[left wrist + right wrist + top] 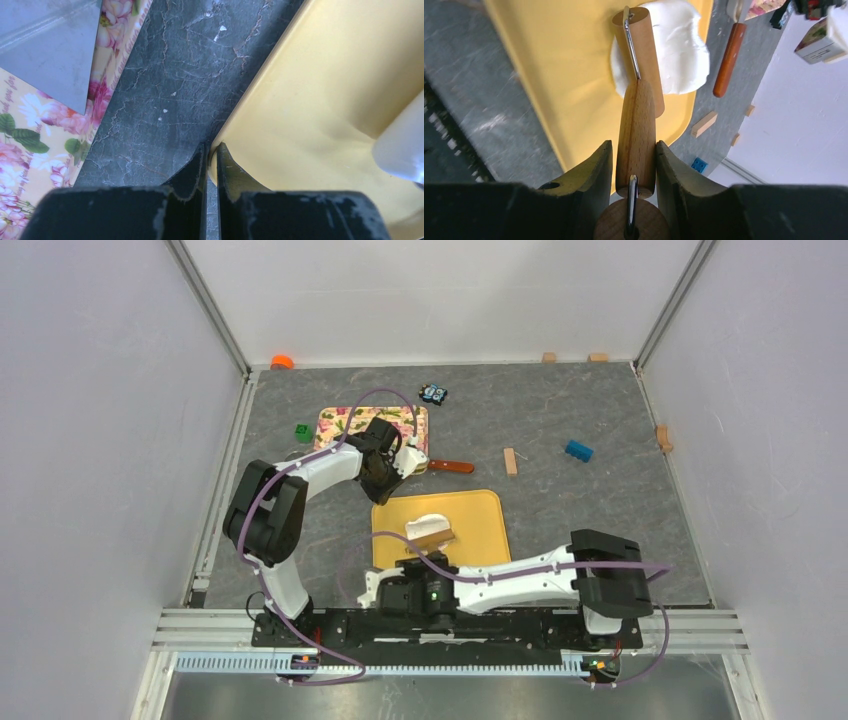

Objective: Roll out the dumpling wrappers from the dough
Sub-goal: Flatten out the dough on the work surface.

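A flat white dumpling wrapper [430,523] lies on the yellow board [480,515]; it also shows in the right wrist view [681,50]. My right gripper [427,560] [634,145] is shut on the handle of a wooden roller [636,130], whose far drum [644,60] rests on the wrapper's near part. My left gripper [385,488] [211,146] is shut on the yellow board's rim [227,150] at its far left corner. A blurred white shape [400,147] at the right edge of the left wrist view may be the wrapper. No separate dough lump shows.
A floral board [345,422] lies behind the yellow one, with a grey blade [45,50] on it and a brown knife handle [453,467] beside it. Scattered around are a green block [302,430], a toy car [432,394], a wooden block [510,461] and a blue brick [578,450].
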You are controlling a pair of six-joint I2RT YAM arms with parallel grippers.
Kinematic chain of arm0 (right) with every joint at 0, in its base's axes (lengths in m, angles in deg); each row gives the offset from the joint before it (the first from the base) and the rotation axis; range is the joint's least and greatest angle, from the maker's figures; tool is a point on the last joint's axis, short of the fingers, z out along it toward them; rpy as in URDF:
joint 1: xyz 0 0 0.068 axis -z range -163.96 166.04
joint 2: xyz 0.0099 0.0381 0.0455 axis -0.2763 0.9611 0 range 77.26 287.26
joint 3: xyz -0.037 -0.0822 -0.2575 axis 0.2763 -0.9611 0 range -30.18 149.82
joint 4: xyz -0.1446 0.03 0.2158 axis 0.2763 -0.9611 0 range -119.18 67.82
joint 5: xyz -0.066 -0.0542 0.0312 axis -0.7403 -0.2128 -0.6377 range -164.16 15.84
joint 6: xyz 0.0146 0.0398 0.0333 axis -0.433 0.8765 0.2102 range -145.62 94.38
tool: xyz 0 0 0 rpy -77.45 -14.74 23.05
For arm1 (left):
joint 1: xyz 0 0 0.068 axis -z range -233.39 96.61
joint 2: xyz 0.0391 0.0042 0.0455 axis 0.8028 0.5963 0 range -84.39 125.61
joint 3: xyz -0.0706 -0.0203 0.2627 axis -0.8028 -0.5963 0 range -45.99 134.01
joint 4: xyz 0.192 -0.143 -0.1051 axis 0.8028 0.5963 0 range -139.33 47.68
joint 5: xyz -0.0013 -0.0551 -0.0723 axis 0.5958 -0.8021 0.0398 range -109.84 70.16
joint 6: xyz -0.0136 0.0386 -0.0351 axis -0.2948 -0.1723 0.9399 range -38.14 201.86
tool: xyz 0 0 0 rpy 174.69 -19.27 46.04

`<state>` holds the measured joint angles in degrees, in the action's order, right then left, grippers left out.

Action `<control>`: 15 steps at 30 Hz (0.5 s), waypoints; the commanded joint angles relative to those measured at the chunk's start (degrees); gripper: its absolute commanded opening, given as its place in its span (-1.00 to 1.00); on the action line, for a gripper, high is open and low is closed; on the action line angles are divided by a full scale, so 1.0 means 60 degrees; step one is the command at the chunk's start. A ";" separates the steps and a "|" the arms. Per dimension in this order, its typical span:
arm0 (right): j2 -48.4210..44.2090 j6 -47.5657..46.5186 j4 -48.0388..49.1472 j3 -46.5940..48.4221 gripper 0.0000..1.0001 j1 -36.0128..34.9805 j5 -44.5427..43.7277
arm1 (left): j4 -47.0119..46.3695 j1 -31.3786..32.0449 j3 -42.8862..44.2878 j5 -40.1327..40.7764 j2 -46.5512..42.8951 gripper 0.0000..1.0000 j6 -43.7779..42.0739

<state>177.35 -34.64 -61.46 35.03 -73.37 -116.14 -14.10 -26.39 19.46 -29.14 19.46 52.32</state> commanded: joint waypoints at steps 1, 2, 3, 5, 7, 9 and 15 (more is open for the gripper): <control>0.1360 -0.0709 0.0250 0.0589 -1.00 0.1064 0.3106 | -0.0580 0.0190 -0.0677 -0.0266 0.0896 -0.96 -0.0091; 0.1477 -0.0836 0.0291 0.0870 -1.00 0.1175 0.3100 | -0.0586 0.0191 -0.0683 -0.0270 0.0898 -0.96 -0.0083; 0.1586 -0.0922 0.0286 0.1048 -1.00 0.1203 0.3087 | -0.0582 0.0188 -0.0684 -0.0266 0.0899 -0.96 -0.0079; 0.1685 -0.0864 0.0200 0.1093 -1.00 0.1149 0.3243 | -0.0582 0.0190 -0.0684 -0.0270 0.0897 -0.96 -0.0082; 0.1548 -0.0569 0.0176 0.0612 -1.00 0.0907 0.3425 | -0.0575 0.0198 -0.0684 -0.0270 0.0899 -0.96 -0.0084; 0.1304 -0.0058 0.0127 0.0006 -1.00 0.0531 0.3689 | -0.0582 0.0188 -0.0684 -0.0274 0.0896 -0.95 -0.0075; 0.0494 0.1479 0.0075 -0.1249 -1.00 -0.0322 0.4469 | -0.0582 0.0194 -0.0684 -0.0265 0.0899 -0.96 -0.0080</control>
<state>178.73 -36.19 -56.98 34.22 -72.45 -117.60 -14.19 -26.37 19.39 -29.14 19.42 52.32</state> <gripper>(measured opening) 0.405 0.125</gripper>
